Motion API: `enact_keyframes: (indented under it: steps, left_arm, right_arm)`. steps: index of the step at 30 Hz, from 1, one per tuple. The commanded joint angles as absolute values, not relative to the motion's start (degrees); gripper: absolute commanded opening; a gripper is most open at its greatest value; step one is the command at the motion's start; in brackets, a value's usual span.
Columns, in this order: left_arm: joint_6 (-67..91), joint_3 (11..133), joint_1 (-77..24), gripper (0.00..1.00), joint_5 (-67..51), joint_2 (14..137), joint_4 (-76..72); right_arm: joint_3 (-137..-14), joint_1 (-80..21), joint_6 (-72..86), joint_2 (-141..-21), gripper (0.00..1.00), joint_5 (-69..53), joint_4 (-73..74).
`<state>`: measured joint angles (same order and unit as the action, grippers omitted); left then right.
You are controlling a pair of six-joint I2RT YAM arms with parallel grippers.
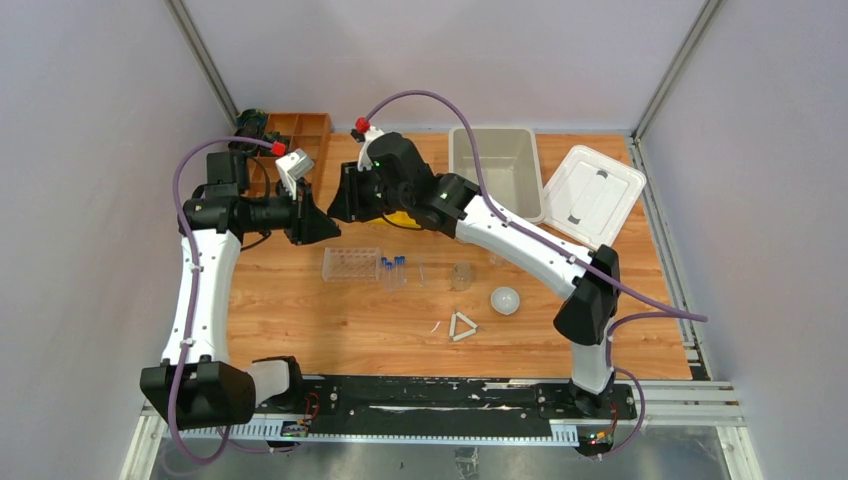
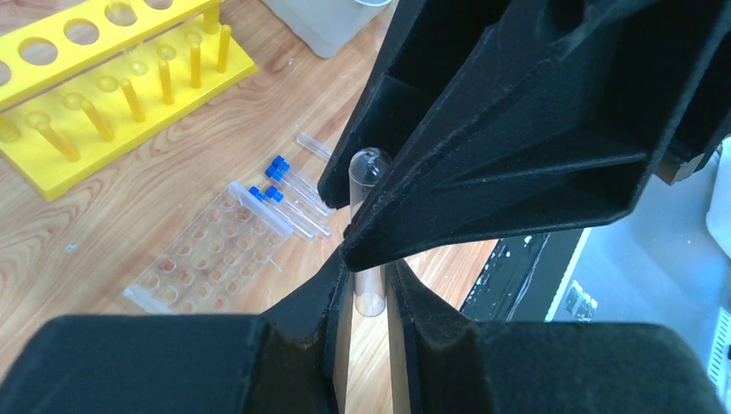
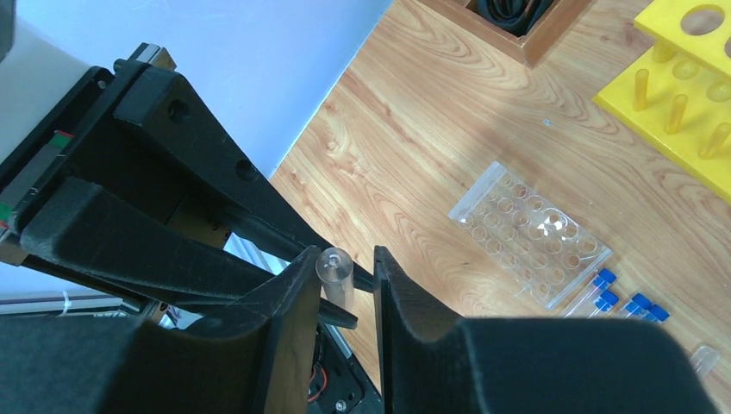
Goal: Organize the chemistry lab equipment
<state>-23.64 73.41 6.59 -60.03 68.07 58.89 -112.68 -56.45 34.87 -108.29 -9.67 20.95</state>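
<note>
A bare clear tube (image 2: 369,172) stands upright between both grippers, above the table's back left. My left gripper (image 2: 371,274) is shut on its open lower end. My right gripper (image 3: 346,260) is open round its rounded end (image 3: 334,266), with a gap on one side. In the top view the left gripper (image 1: 320,222) and right gripper (image 1: 342,205) meet tip to tip. The clear tube rack (image 1: 350,263) lies on the table with blue-capped tubes (image 1: 393,268) beside it. The small beaker (image 1: 461,275), white round dish (image 1: 505,299) and white triangle (image 1: 462,326) lie to the right.
A yellow rack (image 2: 112,78) stands behind the clear rack, mostly hidden under my right arm in the top view. A clear bin (image 1: 495,170) and its lid (image 1: 592,195) are at the back right. The wooden compartment tray (image 1: 295,135) is at the back left.
</note>
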Motion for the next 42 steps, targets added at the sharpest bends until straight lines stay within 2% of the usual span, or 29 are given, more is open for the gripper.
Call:
enact_keyframes:
  steps: [1, 3, 4, 5, 6, 8, 9, 14, 26, 31, 42]
  left_arm:
    - [-24.4, 72.7, 6.3, 0.18, -60.7, 67.0, 58.9]
    - [-24.4, 72.5, 6.3, 0.21, -60.4, 67.0, 58.9]
    - [-24.2, 72.5, 6.3, 0.28, -60.1, 67.1, 58.9]
    - [-24.1, 72.6, 6.3, 0.42, -59.6, 67.6, 58.9]
    - [-23.7, 72.7, 6.2, 0.61, -58.6, 67.9, 58.9]
    - [-22.7, 73.7, 6.3, 0.97, -55.3, 69.1, 58.9]
    - [-21.6, 74.2, 6.3, 0.99, -53.1, 70.0, 58.8]
    - [-16.7, 76.6, 6.8, 1.0, -45.2, 74.6, 58.6]
    - [-14.3, 78.6, 12.4, 1.0, -36.5, 80.8, 58.6]
    - [-16.5, 76.6, 13.2, 1.0, -35.6, 82.6, 58.6]
    - [-18.9, 75.7, 14.6, 1.0, -36.2, 84.6, 58.7]
  right_arm:
    - [-114.6, -55.8, 35.1, -110.0, 0.27, -10.2, 20.4]
    - [-114.4, -55.7, 34.4, -110.0, 0.16, -9.7, 20.1]
    - [-114.5, -55.7, 33.8, -109.9, 0.11, -9.2, 20.0]
    - [-114.6, -55.7, 33.0, -109.9, 0.07, -8.5, 19.9]
    - [-114.7, -55.7, 31.5, -109.8, 0.02, -7.6, 19.9]
    - [-114.8, -55.3, 28.8, -109.5, 0.0, -5.1, 20.0]
    - [-114.6, -54.9, 27.6, -109.5, 0.0, -3.5, 20.0]
    - [-114.0, -52.7, 20.1, -110.7, 0.0, 2.5, 17.6]
    - [-110.0, -50.0, 6.7, -120.4, 0.0, 5.6, -4.1]
    - [-110.8, -50.0, 2.7, -124.6, 0.0, 6.6, -10.2]
    - [-110.8, -50.0, 0.2, -129.3, 0.0, 8.5, -11.9]
